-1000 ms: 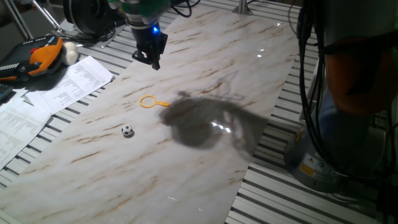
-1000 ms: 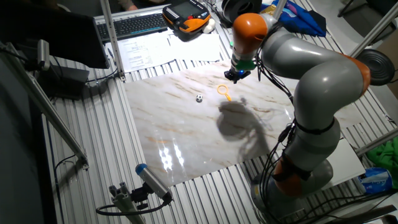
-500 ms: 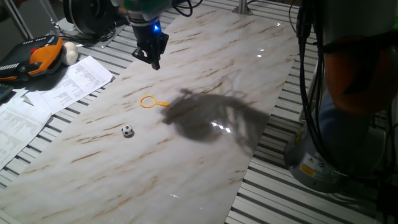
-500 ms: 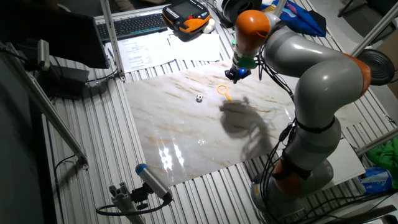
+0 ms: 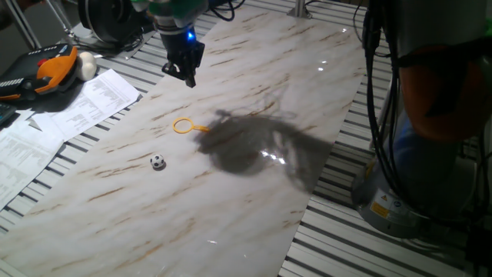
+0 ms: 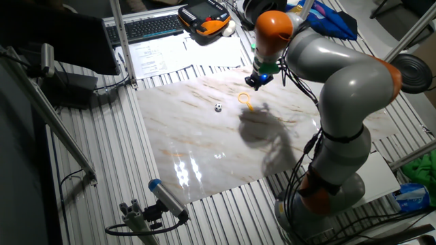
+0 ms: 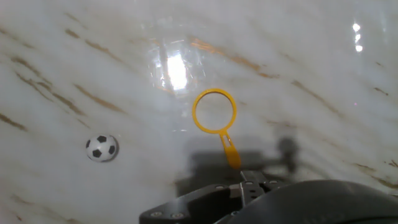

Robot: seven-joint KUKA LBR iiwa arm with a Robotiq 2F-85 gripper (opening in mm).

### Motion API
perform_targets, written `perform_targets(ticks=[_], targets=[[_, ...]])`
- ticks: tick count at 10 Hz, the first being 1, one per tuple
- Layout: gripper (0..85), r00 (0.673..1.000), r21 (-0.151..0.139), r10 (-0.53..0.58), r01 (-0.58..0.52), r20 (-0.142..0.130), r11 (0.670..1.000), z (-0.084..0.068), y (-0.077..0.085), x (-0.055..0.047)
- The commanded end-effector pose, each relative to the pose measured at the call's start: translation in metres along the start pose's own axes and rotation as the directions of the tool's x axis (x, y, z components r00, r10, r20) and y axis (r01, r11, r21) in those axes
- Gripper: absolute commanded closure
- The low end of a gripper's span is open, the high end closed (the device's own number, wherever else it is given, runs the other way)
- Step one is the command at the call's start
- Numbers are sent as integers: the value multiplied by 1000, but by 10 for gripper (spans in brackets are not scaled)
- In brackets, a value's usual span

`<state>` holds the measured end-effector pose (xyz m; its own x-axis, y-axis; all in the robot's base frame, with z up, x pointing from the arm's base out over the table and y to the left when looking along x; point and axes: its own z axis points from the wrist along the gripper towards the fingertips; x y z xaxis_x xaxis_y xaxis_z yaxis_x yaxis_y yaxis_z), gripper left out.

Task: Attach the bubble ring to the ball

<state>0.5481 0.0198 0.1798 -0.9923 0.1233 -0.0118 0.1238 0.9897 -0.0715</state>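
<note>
The bubble ring, thin and yellow-orange with a short handle, lies flat on the marble board; it also shows in the other fixed view and the hand view. The ball, tiny and soccer-patterned, rests a short way from the ring, apart from it; it also shows in the other fixed view and at the left of the hand view. My gripper hangs above the board beyond the ring, fingers together and empty. It also shows in the other fixed view and at the hand view's bottom edge.
Printed papers lie off the board's left edge. An orange-and-black pendant and a plain cream ball sit behind them. A keyboard is at the back. The arm's base and cables stand beside the board.
My gripper has shifted only slightly above the board, a little right and then back left. The ring and the ball have not moved.
</note>
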Motion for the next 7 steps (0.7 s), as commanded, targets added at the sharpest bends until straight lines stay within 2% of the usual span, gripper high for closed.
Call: perform_targets(ticks=[1,2,3,5,6,7], targets=[[850,1000,5,-8,8,3,1000,4,2,0],[680,1000,-7,-25,25,6,1000,14,3,0],[680,999,-13,-41,42,24,999,30,3,1],[680,998,-17,-61,62,12,998,44,3,-7],[680,998,-18,-68,68,14,998,51,2,-9],[680,997,-32,-73,74,16,997,62,-1,-9]])
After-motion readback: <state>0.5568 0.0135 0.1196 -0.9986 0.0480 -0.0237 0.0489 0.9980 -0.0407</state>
